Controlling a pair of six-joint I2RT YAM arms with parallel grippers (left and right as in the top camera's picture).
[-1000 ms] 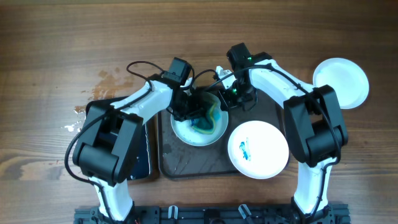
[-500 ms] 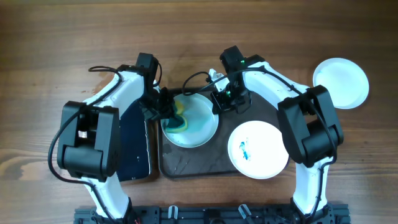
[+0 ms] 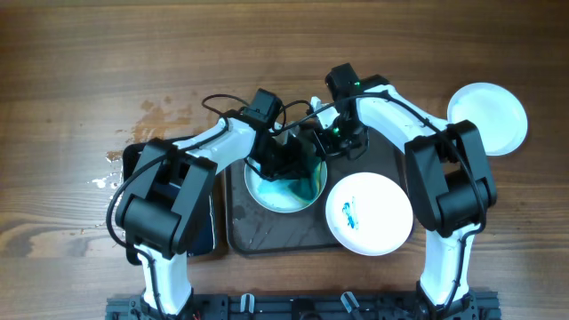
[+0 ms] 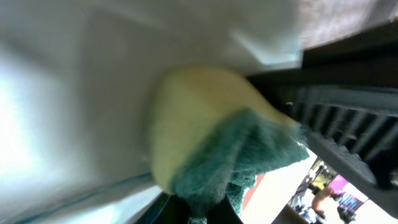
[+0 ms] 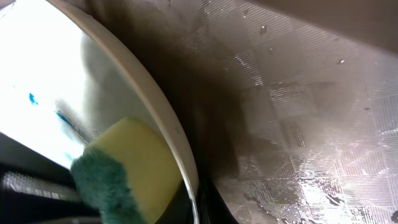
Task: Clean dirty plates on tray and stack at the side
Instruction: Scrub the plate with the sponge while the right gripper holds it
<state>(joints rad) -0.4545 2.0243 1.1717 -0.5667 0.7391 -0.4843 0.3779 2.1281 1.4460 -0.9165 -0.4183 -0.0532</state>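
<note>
The pale blue plate (image 3: 286, 196) lies on the dark tray (image 3: 267, 233), smeared blue-green inside. My left gripper (image 3: 286, 162) is shut on a yellow and green sponge (image 4: 211, 143) and presses it on the plate's inside. My right gripper (image 3: 323, 144) is shut on the plate's far right rim (image 5: 166, 121); the sponge also shows in the right wrist view (image 5: 124, 171). A white plate (image 3: 369, 213) with a small blue smear lies on the tray's right front. A clean white plate (image 3: 487, 117) lies on the table at the far right.
A smaller glossy black tray (image 3: 203, 227) lies left of the dark tray, partly under my left arm. A wet stain (image 3: 160, 114) marks the wooden table at the back left. The tray's surface (image 5: 298, 112) is wet and streaked.
My left gripper swept the sponge to the plate's left side, then back to its right side. The pale blue plate shifted left and back right with my right gripper.
</note>
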